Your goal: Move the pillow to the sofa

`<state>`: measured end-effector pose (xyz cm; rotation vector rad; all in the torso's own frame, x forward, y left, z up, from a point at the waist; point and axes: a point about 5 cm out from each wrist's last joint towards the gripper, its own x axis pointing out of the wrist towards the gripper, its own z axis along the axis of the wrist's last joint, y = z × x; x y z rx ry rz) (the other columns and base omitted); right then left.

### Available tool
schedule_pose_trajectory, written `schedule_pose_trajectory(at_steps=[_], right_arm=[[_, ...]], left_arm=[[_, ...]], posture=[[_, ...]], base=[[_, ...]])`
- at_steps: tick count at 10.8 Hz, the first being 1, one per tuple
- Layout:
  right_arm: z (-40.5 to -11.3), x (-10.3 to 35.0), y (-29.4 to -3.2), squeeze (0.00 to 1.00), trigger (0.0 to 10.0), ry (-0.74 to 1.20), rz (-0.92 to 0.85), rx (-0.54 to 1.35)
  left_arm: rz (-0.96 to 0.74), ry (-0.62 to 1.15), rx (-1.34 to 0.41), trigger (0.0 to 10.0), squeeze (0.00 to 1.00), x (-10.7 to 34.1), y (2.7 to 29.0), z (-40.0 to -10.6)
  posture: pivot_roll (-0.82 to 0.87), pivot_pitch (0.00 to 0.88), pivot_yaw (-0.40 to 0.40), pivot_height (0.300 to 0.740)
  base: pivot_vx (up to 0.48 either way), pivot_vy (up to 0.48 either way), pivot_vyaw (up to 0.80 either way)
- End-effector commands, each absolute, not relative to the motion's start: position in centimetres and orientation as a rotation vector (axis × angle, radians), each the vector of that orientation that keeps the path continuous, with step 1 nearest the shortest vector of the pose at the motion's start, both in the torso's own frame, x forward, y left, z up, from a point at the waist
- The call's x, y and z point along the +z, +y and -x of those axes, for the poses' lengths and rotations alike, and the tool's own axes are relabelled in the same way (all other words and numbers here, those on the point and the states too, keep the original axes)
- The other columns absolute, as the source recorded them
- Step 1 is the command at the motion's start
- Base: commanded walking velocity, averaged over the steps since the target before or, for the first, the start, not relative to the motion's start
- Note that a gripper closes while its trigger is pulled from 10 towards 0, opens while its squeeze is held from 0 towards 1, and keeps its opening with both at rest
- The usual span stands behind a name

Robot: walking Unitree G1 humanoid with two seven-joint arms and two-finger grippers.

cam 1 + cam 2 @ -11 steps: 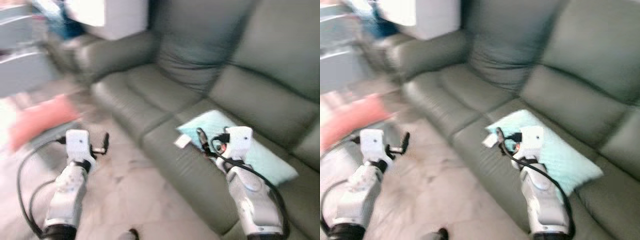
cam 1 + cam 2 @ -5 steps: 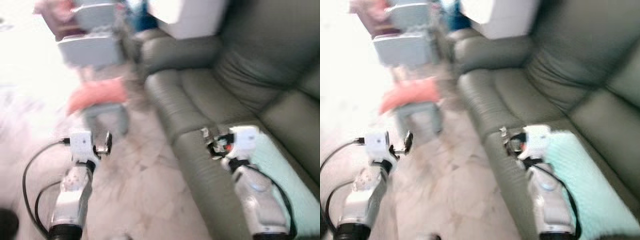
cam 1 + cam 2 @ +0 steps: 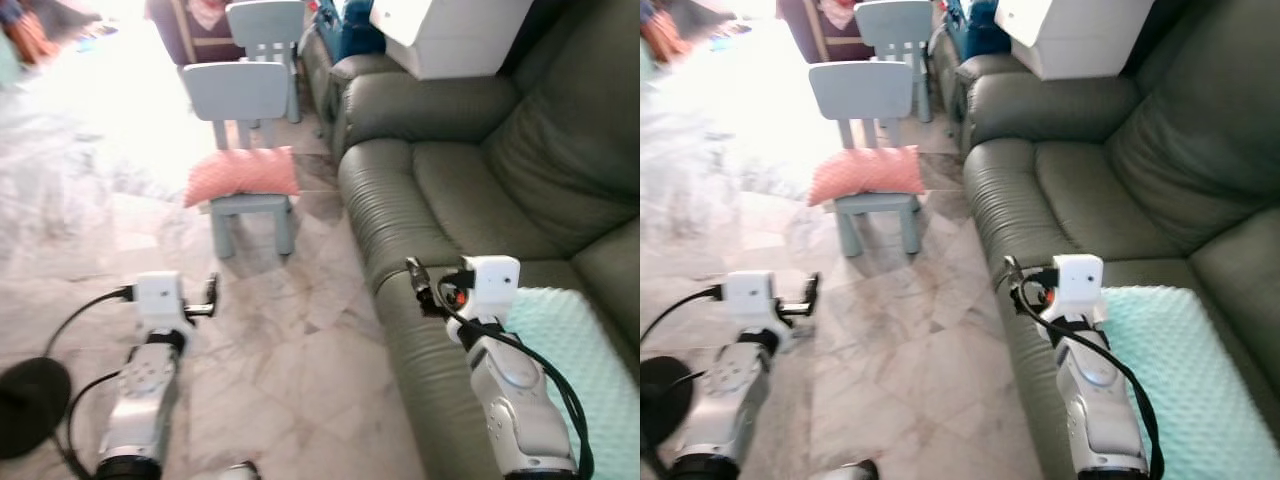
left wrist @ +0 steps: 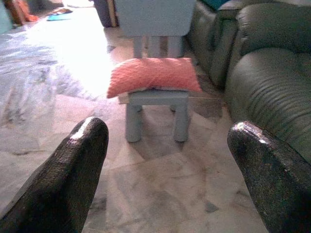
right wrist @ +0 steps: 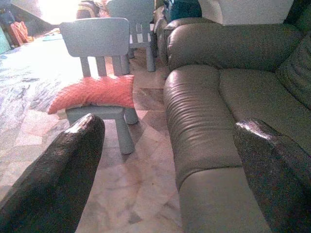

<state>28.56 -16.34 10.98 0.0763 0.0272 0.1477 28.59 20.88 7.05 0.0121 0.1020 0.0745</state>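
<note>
Pink pillow [image 3: 242,172] on small chair [image 3: 247,208], well apart from sofa [image 3: 450,190]. Mint pillow [image 3: 575,345] already on sofa. Left fingers [image 4: 82,160] and right fingers [image 5: 73,160] wide, holding nothing. Pink one left to fetch, likely.

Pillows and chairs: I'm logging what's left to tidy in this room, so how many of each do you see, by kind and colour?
Pink knitted pillows: 1, lying on the seat of the nearer chair.
Mint-green dotted pillows: 1, on the grey-green leather sofa seat.
Small pale blue children's chairs: 2, one nearer, one behind it.
Grey-green leather sofas: 1.
Total: 5.
</note>
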Motion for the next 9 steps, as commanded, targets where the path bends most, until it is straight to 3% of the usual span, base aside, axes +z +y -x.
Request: schedule_pose_trajectory(at_steps=[1,5,9], right_arm=[[-28.6,11.0,-16.0,0.00,10.0,0.022,-0.083,0.166],[-28.8,11.1,-15.6,0.00,10.0,0.016,-0.095,0.180],[-28.8,11.2,-15.7,0.00,10.0,0.015,-0.099,0.173]], left_arm=[[-0.016,0.098,0.090,10.0,0.00,7.0,21.2,-28.5],[0.090,0.101,0.054,10.0,0.00,8.0,19.9,-29.4],[0.089,0.115,0.035,10.0,0.00,8.0,19.8,-29.7]], posture=[[-0.14,0.120,-0.030,0.740],[-0.13,0.118,-0.023,0.740],[-0.14,0.119,-0.018,0.740]], base=[[0.000,0.000,0.00],[0.000,0.000,0.00],[0.000,0.469,0.00]])
